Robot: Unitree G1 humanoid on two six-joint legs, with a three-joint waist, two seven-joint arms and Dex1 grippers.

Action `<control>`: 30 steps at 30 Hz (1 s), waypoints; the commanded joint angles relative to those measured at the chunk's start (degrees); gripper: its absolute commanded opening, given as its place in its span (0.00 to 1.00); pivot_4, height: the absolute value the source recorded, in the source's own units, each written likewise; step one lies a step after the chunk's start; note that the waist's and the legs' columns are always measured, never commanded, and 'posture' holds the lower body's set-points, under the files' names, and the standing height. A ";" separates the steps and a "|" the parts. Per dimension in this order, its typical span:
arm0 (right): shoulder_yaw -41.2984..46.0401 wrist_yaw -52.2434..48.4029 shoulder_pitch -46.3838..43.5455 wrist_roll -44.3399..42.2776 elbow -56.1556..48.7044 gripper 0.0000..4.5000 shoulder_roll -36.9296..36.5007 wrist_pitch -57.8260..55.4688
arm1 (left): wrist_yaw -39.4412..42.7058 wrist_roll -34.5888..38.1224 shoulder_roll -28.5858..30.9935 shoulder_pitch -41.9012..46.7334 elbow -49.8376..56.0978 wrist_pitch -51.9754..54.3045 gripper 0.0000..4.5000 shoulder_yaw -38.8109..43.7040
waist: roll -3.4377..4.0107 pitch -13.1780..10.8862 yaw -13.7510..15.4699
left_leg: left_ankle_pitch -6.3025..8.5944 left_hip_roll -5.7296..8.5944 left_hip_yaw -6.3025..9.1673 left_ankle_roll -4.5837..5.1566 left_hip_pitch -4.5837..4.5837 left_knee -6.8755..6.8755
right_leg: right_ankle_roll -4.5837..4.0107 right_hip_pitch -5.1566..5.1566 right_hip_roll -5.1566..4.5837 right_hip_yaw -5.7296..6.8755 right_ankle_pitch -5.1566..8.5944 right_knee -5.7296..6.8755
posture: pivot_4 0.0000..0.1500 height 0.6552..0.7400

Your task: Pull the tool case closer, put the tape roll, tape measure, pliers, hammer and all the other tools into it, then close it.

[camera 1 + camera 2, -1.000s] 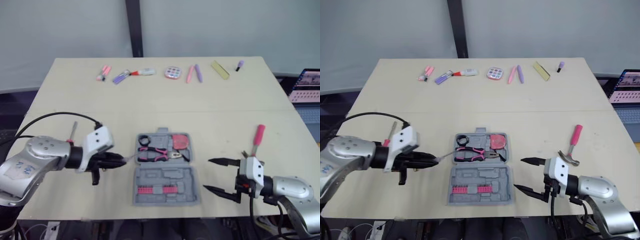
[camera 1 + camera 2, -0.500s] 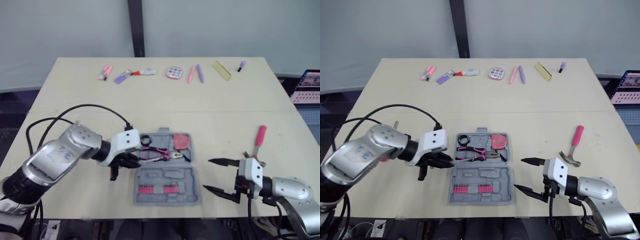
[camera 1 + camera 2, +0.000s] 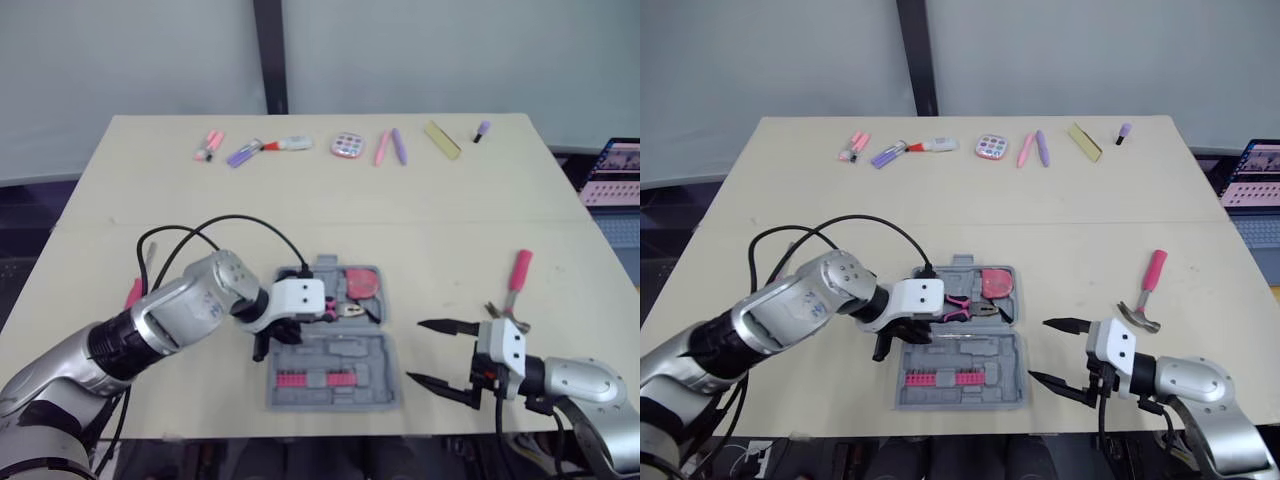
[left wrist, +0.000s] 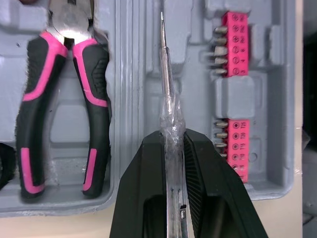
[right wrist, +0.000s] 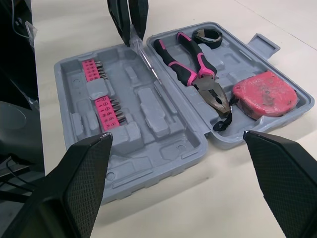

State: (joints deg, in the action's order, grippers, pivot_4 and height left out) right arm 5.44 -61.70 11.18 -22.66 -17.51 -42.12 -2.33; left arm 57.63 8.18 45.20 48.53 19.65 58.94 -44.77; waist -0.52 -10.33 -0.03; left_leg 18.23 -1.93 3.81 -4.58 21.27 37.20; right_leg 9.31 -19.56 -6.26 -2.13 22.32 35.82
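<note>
The left gripper [image 4: 171,136], clamped on the clear screwdriver [image 4: 166,84], swings in from the left over the open tool case [image 3: 350,352] mid-frame, ready to slot it, while the right gripper [image 3: 413,350] waits wide open at lower right.

A pale table [image 3: 420,205] bears the open grey tool case [image 3: 340,365]; hammer [image 3: 518,270]; small items [image 3: 346,145] along far edge.

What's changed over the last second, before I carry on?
The left gripper, shut on the clear screwdriver, swung right from beside the tool case to over it, its shaft now above the half holding the bits. The right gripper stayed open beside the case; hammer, pliers and tape measure have not moved.
</note>
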 commanded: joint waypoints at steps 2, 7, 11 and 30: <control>1.60 0.42 0.41 -0.62 -1.55 1.00 -0.37 0.42 | 0.24 -3.33 -3.23 3.02 -2.93 -0.06 0.00 -2.01 | -0.01 -0.01 0.15 | 0.00 0.02 0.00 0.00 0.00 0.03 | 0.01 0.03 -0.01 0.00 -0.01 0.00 | 1.00 1.00; 1.83 0.44 0.73 -0.63 -1.54 1.00 -0.49 0.42 | 0.04 -3.91 -8.05 4.16 -5.85 0.83 0.00 -1.53 | -0.01 0.00 0.09 | 0.00 0.01 0.01 0.01 0.00 0.03 | 0.02 0.02 -0.01 0.00 -0.01 0.01 | 1.00 1.00; 2.06 0.48 0.87 -0.76 -1.74 1.00 -0.64 0.23 | 0.71 -3.68 -10.00 4.53 -5.48 2.12 0.00 -1.56 | -0.01 -0.01 0.01 | -0.01 0.01 0.01 0.01 0.00 0.02 | 0.02 0.01 0.00 0.00 -0.01 0.03 | 1.00 1.00; 2.71 0.63 1.93 -0.84 -3.05 1.00 -0.53 -0.71 | 1.14 -3.67 -9.28 4.24 -3.10 6.05 0.00 -3.35 | -0.01 -0.01 0.09 | -0.01 0.02 0.01 0.01 0.00 0.06 | 0.02 0.03 -0.01 0.00 -0.01 0.04 | 1.00 1.00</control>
State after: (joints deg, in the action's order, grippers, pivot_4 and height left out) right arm 7.00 -61.64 12.78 -22.68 -18.46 -42.29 -3.03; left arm 58.86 4.59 36.16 52.22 15.39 64.98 -48.35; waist -0.52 -10.33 0.05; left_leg 18.22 -1.92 3.82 -4.57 21.27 37.26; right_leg 9.34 -19.53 -6.27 -2.13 22.31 35.85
